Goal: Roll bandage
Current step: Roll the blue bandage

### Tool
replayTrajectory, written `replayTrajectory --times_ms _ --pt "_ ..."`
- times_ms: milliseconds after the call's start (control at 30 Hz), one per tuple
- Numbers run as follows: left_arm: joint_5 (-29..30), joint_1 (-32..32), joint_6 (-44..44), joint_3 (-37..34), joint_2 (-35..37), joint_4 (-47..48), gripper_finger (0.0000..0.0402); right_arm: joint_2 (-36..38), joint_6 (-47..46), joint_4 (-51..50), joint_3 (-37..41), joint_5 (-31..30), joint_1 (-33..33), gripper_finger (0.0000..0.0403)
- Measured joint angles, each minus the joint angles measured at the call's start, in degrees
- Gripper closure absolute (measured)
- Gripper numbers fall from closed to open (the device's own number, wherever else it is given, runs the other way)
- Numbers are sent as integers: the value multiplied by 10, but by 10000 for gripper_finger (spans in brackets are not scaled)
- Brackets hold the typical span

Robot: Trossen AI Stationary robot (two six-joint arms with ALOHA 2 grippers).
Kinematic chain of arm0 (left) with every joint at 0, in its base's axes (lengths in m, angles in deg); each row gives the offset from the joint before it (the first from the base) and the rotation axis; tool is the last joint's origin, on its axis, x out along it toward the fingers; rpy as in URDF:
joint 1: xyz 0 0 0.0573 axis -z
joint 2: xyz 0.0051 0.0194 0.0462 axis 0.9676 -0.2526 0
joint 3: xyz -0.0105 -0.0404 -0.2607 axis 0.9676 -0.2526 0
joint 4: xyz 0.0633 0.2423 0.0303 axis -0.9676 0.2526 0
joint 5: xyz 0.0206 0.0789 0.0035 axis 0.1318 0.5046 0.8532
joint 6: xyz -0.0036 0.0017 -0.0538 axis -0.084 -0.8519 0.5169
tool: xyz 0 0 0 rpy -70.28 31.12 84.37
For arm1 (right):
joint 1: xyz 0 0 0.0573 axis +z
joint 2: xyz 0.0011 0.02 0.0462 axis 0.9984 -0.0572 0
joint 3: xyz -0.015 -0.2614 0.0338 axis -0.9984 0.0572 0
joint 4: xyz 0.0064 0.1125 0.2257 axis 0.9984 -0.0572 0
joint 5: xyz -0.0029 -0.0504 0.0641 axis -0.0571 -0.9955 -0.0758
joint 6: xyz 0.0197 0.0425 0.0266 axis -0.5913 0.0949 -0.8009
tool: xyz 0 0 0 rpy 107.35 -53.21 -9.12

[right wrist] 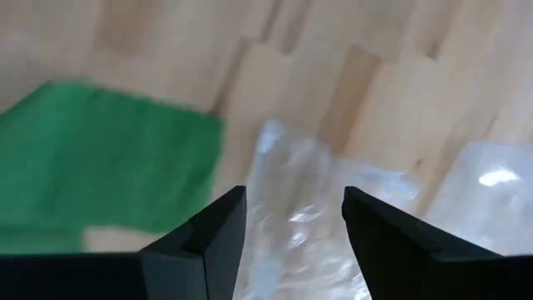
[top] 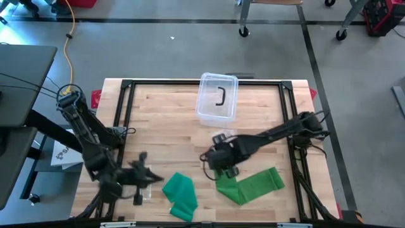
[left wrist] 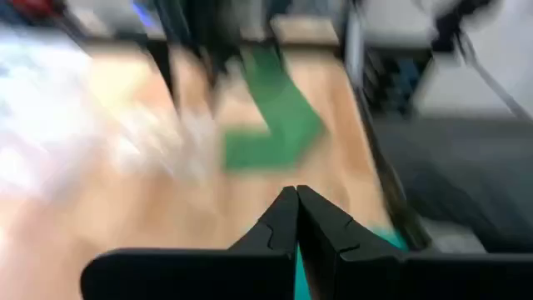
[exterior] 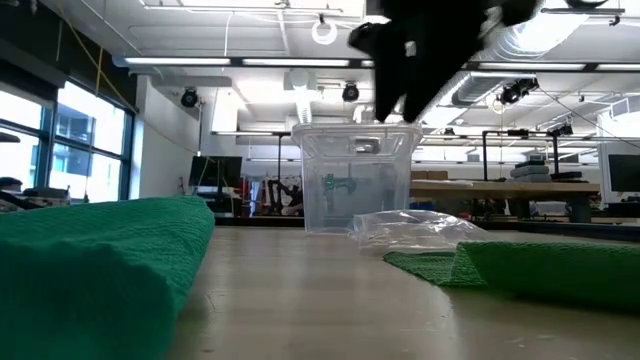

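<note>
Bandage [top: 252, 185] is lying unrolled on the wooden table [top: 164, 120], a green strip stretched flat toward the right front, folded over itself at its left end. A second green piece [top: 180, 195] is sitting bunched near the front edge, closer to the middle, well apart from the first.

The right gripper [top: 219, 166] is hanging over the table near its centre, just beside the folded end of the strip. From the right wrist view its fingers [right wrist: 204, 237] are standing apart, with nothing between them, and below them a crinkled clear plastic wrapper [right wrist: 316, 208] is catching the light, with green cloth beside it. In the low view that arm is hanging clear of the surface, above the wrapper.

The left gripper [top: 144, 176] is moving high over the table at the front left, just beside the bunched green piece. The left wrist view is showing its fingertips [left wrist: 297, 218] pressed together, with nothing seen between them, a sliver of green peeking just past them.

A clear plastic bin [top: 217, 98] is standing at the back of the table, a dark hook-shaped item [top: 221, 96] inside it, well apart from both grippers.
</note>
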Motion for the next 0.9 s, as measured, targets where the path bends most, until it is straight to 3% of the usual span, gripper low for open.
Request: replayTrajectory --times_ms 133,267,400,500,633,900 --pt "-142 -16 53 0 -92 -1 401 97 -79 85 134 0 27 212" --pt "-212 -25 87 0 -191 -23 401 198 -187 247 273 2 42 218" --pt "-255 -32 37 0 -258 -118 389 263 -235 371 357 -1 62 220" --pt "-284 -36 -48 11 -280 -187 362 286 -246 415 384 -24 72 220" --pt "-290 -38 -119 24 -296 -201 307 293 -244 450 393 -41 75 220" --pt "-303 -52 -143 24 -330 -206 180 290 -244 465 393 -41 75 220"
